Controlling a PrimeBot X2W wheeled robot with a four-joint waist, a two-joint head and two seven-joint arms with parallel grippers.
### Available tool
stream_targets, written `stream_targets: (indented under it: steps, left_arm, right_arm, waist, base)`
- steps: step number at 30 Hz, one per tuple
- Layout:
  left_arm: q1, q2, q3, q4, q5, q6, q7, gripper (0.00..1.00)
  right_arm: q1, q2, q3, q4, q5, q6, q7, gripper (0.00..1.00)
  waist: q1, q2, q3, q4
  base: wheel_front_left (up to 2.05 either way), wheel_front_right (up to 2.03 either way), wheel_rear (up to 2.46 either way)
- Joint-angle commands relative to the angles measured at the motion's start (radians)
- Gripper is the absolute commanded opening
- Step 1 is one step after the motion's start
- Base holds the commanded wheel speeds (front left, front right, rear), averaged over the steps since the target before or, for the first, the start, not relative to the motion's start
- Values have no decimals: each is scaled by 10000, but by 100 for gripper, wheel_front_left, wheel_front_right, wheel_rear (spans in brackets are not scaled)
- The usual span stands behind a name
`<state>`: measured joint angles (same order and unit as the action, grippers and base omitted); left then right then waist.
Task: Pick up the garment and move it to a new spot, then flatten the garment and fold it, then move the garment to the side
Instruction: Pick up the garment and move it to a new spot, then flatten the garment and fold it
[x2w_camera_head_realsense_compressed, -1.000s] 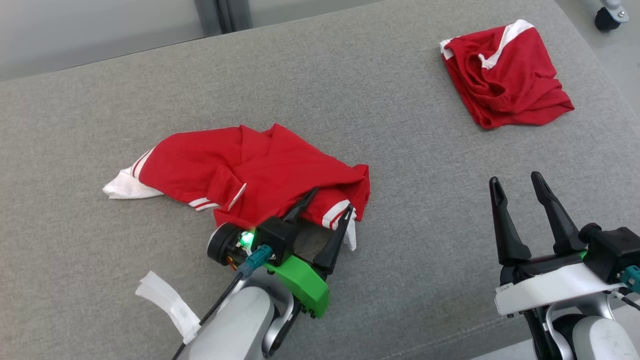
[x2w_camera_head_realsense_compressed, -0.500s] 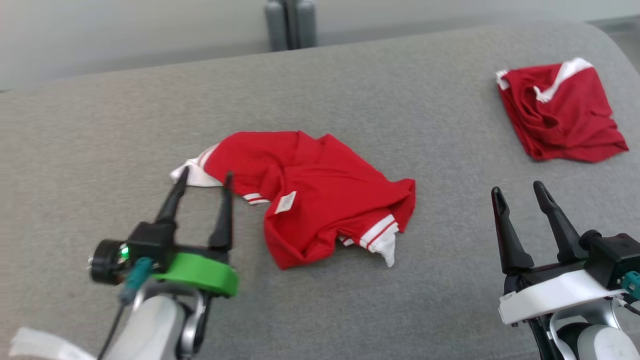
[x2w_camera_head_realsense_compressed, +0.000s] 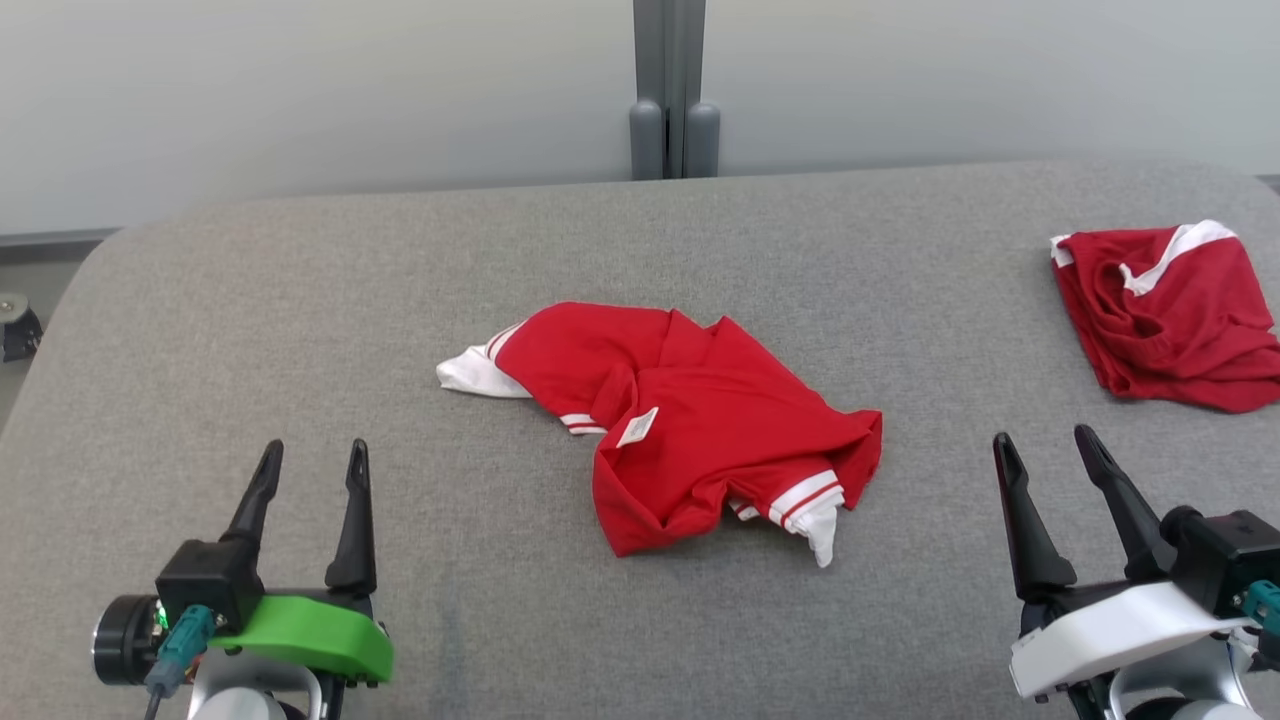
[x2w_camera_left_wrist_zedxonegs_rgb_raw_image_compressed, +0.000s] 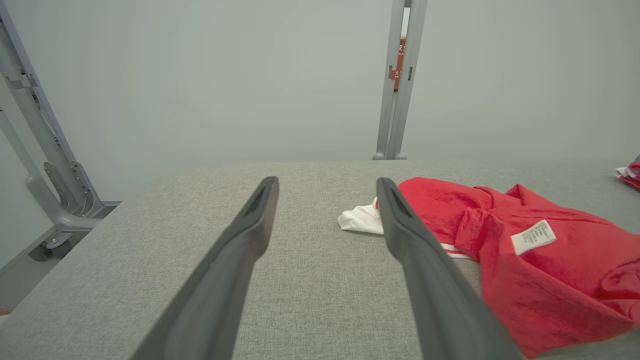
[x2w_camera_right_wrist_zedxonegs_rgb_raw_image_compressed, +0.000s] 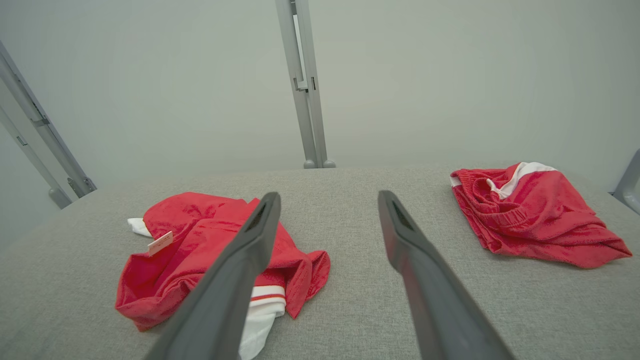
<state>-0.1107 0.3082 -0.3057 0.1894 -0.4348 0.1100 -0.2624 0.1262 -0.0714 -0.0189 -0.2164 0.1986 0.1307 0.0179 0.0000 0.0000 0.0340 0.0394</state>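
The garment (x2w_camera_head_realsense_compressed: 690, 420), a red shirt with white trim, lies crumpled in a loose heap on the grey cloth-covered desk (x2w_camera_head_realsense_compressed: 300, 300), touched by neither of my claws. Its white label (x2w_camera_head_realsense_compressed: 637, 427) faces up near its middle; one white cuff (x2w_camera_head_realsense_compressed: 470, 373) pokes out flat at its far-left end; a second striped cuff (x2w_camera_head_realsense_compressed: 815, 510) hangs out at its near-right corner, where the red cloth is folded over itself in thick creases.

My left claw (x2w_camera_head_realsense_compressed: 315, 446) stands to the near left of the garment, well apart from it; its two dark fingers are spread wide and hold nothing; in my left wrist view the garment lies off to the right of them, with the white cuff showing just past the right finger's tip. My right claw (x2w_camera_head_realsense_compressed: 1042, 436) stands to the near right of the garment, also well apart; its fingers too are spread wide and empty, and point up the desk between the garment and the other cloth.

That other cloth, a second red piece (x2w_camera_head_realsense_compressed: 1170, 310) with a white stripe, lies bunched to the far right of the garment, well apart from it; a grey upright post (x2w_camera_head_realsense_compressed: 668, 90) rises behind the garment, beyond the desk's far edge, against a pale wall.
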Motion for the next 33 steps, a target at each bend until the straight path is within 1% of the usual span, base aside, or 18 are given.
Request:
stream_targets:
  steps: [1,12,25,29,33]
  left_arm:
    - [210,-12,-28,1,-6,-40,-27,100]
    - [565,-172,-236,238,-65,-165,-28,100]
    - [345,-252,-25,80,164,-259,-29,100]
    - [-29,-288,19,-226,316,-280,-29,100]
    - [-433,-364,28,-554,532,-286,-18,100]
  right_arm:
    - [197,25,-50,12,8,1,55,100]
    - [539,72,-27,-93,-48,1,250,100]
    - [389,18,55,-103,-25,1,313,100]
    - [161,-217,476,-26,38,1,539,100]
    - [-402,-597,1666,375,180,1,809,100]
  waist:
    - [0,0,-265,-53]
    - [0,0,-480,-180]
    - [0,0,-376,-75]
    - [0,0,50,105]
    - [0,0,690,327]
  base:
    - [0,0,0]
    - [0,0,0]
    - [0,0,0]
    - [0,0,0]
    - [0,0,0]
